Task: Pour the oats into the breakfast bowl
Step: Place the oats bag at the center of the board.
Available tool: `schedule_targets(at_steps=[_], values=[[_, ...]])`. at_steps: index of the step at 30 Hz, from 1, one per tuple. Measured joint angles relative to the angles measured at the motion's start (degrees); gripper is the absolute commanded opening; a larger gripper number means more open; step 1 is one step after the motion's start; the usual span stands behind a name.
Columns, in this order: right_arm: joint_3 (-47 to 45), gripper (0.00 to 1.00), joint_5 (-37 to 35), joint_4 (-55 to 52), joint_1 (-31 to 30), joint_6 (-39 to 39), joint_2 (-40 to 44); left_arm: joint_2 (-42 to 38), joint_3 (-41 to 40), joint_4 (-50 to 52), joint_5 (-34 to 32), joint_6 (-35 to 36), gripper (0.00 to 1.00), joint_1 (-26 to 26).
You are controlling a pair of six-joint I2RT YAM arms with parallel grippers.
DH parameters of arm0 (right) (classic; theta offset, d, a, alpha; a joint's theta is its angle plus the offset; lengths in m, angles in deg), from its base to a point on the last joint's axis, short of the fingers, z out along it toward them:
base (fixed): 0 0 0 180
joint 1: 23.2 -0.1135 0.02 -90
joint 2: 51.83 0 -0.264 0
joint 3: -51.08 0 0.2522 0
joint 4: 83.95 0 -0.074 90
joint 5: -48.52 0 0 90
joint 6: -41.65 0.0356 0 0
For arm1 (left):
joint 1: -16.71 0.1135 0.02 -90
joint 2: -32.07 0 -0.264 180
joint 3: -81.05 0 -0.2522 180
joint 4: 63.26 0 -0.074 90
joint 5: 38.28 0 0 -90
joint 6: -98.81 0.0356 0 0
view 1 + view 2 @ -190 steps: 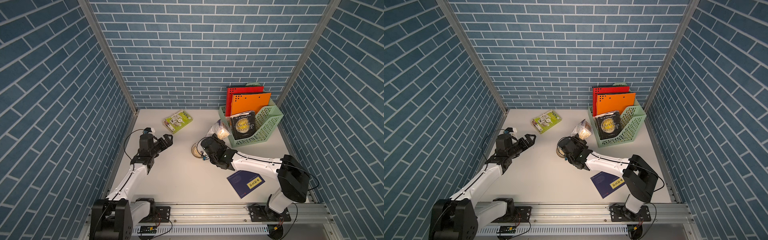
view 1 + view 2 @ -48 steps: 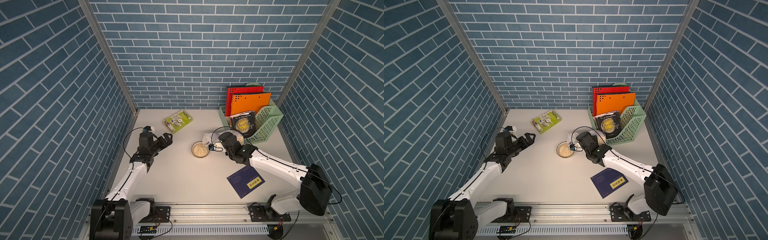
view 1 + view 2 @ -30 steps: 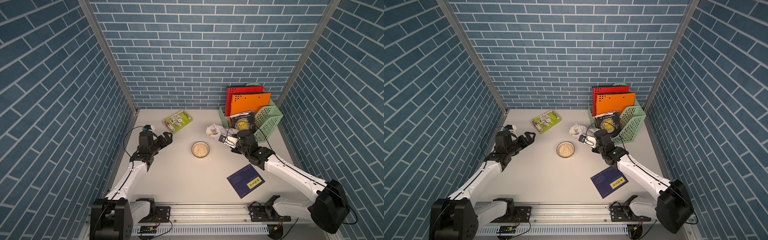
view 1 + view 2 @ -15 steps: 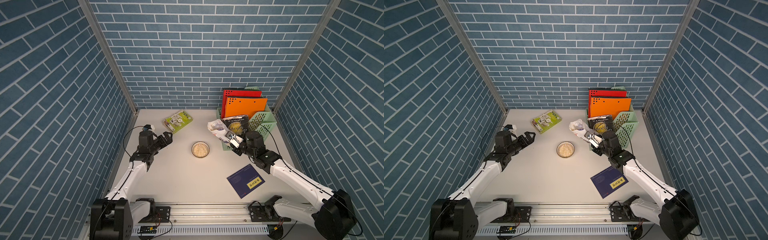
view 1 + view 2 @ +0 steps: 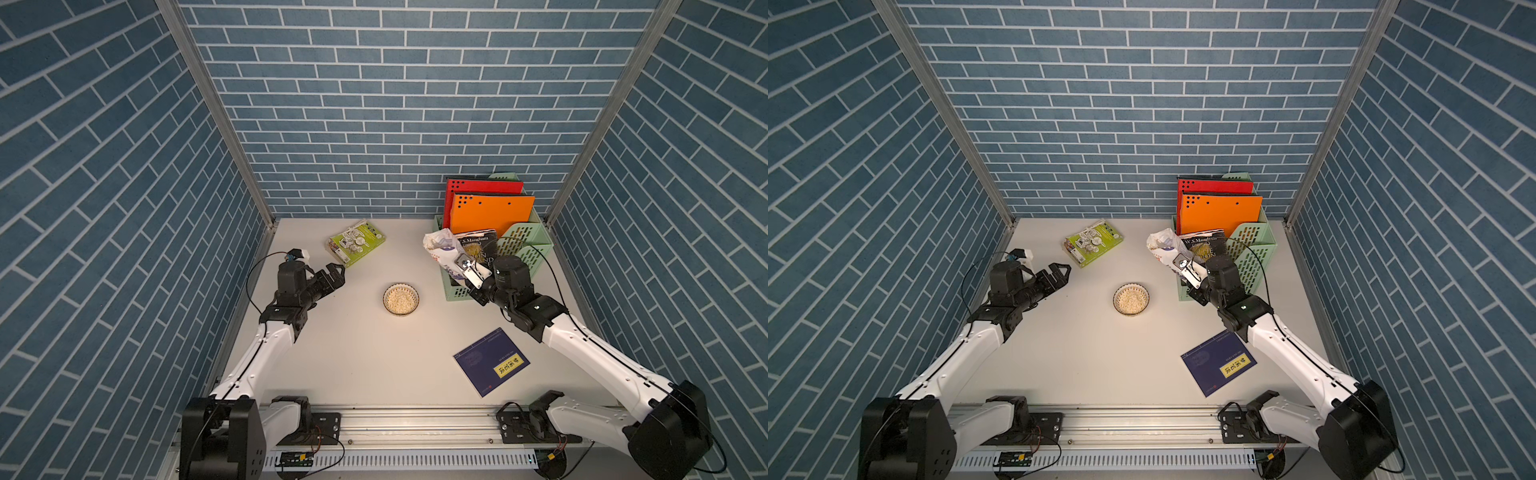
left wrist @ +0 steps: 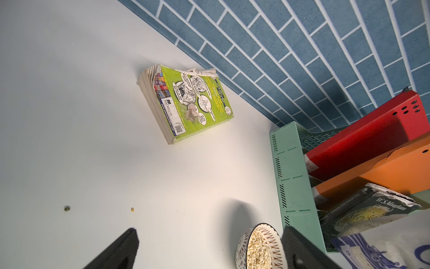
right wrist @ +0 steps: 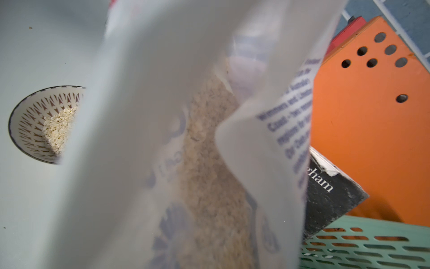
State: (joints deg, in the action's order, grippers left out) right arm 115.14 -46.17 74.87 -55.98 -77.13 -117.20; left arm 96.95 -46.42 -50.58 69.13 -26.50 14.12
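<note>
- The left gripper (image 5: 337, 275) (image 5: 1064, 273) hung over the table's (image 5: 353, 357) left side. Its jaws stood wide apart, holding and touching nothing. In the left wrist view its two dark fingers (image 6: 116, 249) framed bare table and the oat bowl.
- A green book (image 5: 357, 248) (image 5: 1094, 243) (image 6: 188, 102) lay flat near the back wall, just beyond the left gripper and apart from it.
- The bowl (image 5: 385, 298) (image 5: 1115, 299) stood upright near the table's middle, between the two arms and touched by neither. Oats (image 5: 401, 300) (image 5: 1131, 300) lay heaped inside it, as the right wrist view (image 7: 58, 130) also showed.
- The pouch (image 5: 441, 248) (image 5: 1162, 245) was held off the table, right of the bowl and not above it, in front of the rack's left corner. It looked crumpled. Close up (image 7: 139, 116), beige oats showed through its side.
- The right gripper (image 5: 461, 265) (image 5: 1181, 264) had its jaws narrowed and clamped on the pouch's lower edge.
- The mint rack (image 5: 534, 249) (image 5: 1260, 247) stood in the back right corner, holding a red folder (image 5: 482, 186), an orange folder (image 5: 492, 212) and a black book (image 5: 482, 247).
- A blue book (image 5: 492, 361) (image 5: 1219, 361) lay flat near the front, beside the right arm.
</note>
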Motion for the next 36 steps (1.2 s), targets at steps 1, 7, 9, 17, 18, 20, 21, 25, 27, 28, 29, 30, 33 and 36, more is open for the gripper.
schedule_targets(at_steps=[1,7,9,17,18,20,21,25,27,28,29,30,33,36], values=[[0.6,0.00,0.3,-0.1,0.1,0.0,0.0,0.0,0.0,0.0,0.0,0.0,1.00,0.0],[1.0,0.00,6.5,-0.2,0.1,3.7,2.3,0.0,0.2,0.2,0.0,0.4,0.99,0.0],[-0.5,0.00,10.1,1.6,0.1,5.9,4.2,0.0,0.8,0.5,0.0,0.9,0.99,0.0],[-11.7,0.00,26.7,15.8,0.1,17.3,8.4,-0.4,3.5,-0.5,1.6,3.9,0.99,0.1],[-13.1,0.00,28.3,17.3,0.1,18.5,8.4,-0.6,3.7,-0.7,2.1,4.5,0.99,0.1],[-15.8,0.00,31.0,20.7,0.1,20.8,8.4,-1.0,4.0,-1.0,3.4,5.7,1.00,0.2],[-17.0,0.00,32.3,22.2,0.1,22.0,8.4,-1.2,4.2,-1.2,4.0,6.5,0.99,0.2],[-20.6,0.00,36.0,27.2,-0.2,25.0,8.3,-3.1,4.9,-2.6,8.3,11.0,0.99,0.2],[-21.5,0.01,36.9,28.8,-1.0,25.5,8.0,-4.8,4.9,-2.8,10.7,14.4,0.99,0.2],[-21.8,0.02,36.8,29.5,-1.7,25.4,7.7,-5.9,4.9,-2.7,11.8,16.5,0.99,0.2],[-22.3,0.03,36.7,30.6,-2.8,25.3,7.1,-6.8,4.9,-2.6,12.7,18.3,0.99,0.2],[-22.8,0.03,36.5,31.5,-4.1,25.3,6.4,-8.0,4.9,-2.5,13.6,20.2,0.99,0.2],[-24.8,0.04,36.1,35.2,-9.0,24.7,2.4,-11.1,4.8,-1.9,14.5,24.5,0.99,0.2],[-26.5,0.04,35.6,38.8,-13.0,24.4,-3.2,-13.4,4.3,-1.2,14.0,26.4,0.99,0.2]])
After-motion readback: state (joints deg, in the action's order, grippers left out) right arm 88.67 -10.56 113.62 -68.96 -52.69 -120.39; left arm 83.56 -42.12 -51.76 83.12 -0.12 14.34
